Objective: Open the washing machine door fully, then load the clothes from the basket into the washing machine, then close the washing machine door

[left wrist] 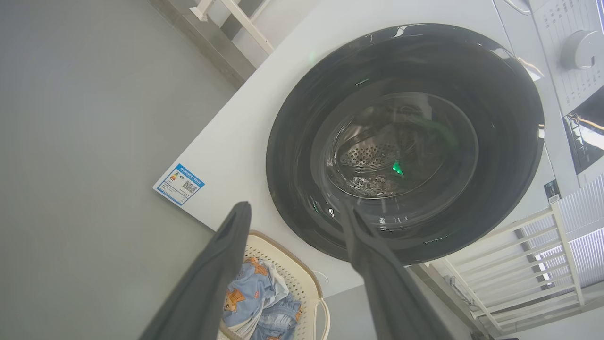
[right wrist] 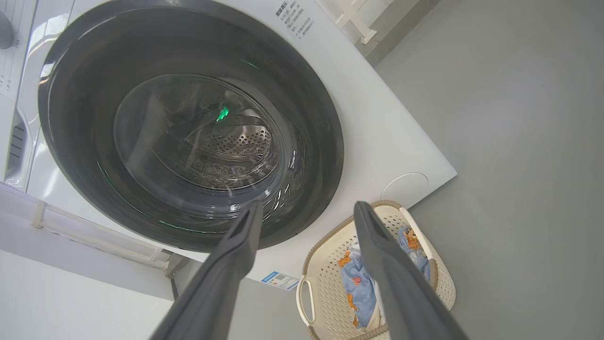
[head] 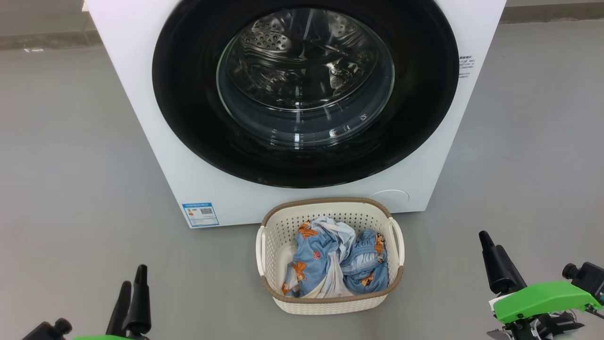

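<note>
On the grey floor [head: 71,165] in front of the robot stood the washer [head: 155,141], its door [head: 188,118] shut flat against the white front. Through the clear glass [head: 304,80] in the middle of the black rim the steel drum [head: 302,61] showed, with nothing visible inside it. A blue label [head: 200,214] sat low on the washer's front at the robot's left, and a round cap [head: 389,198] low at the right.

The basket [head: 330,202] stood on the floor just before the washer, below the door and beside the cap. Whether it touched the front I could not tell. The clothes [head: 325,264] lay bunched inside it: light-blue pieces with orange prints, with white fabric between them.

The left claw [head: 133,276] hung low at the robot's left, well apart from the basket. In the left wrist view its two dark fingers [left wrist: 222,264] stood wide apart with nothing between them. The right claw [right wrist: 309,208] was low at the right, also clear of the basket, its fingers [right wrist: 377,255] likewise spread wide and empty. Neither claw touched the door, the basket or the clothes
</note>
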Controlling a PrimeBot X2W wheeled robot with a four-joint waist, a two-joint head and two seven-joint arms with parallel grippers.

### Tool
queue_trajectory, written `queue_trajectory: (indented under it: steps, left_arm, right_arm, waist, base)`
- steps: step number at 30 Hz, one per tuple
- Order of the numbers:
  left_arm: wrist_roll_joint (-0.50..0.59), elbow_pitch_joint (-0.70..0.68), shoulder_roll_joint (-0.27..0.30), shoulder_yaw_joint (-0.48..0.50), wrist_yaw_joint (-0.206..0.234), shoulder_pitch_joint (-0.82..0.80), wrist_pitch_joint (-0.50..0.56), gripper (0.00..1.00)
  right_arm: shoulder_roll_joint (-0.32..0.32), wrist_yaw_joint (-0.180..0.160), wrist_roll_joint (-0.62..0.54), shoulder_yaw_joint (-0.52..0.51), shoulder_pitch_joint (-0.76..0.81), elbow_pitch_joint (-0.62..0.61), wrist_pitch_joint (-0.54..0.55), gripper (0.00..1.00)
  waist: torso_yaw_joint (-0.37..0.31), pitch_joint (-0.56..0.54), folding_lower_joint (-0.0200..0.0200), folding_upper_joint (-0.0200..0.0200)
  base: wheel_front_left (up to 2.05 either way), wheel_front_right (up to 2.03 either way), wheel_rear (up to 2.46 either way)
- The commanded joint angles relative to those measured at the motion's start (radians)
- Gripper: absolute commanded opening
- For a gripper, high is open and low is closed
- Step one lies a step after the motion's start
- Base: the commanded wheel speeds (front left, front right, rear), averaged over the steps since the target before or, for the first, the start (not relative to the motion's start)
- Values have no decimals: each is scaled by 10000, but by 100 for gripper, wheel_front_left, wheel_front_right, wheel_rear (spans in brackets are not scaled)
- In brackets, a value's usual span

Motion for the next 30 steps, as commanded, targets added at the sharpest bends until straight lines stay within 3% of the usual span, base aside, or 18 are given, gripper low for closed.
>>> queue_trajectory:
  steps: [1,30]
  left_arm:
    - [341,-179,231,124,-5,-419,-147,100]
    - [3261,-167,624,-227,-4,-629,-998,100]
  right_arm:
    - [-211,34,-328,158,-484,-207,-136,100]
    - [-577,45,-3207,859,-834,-101,-988,100]
  waist:
    - [-3,3,0,-1]
    - [-90,40,0,-1]
  base:
    - [0,0,0]
    - [0,0,0]
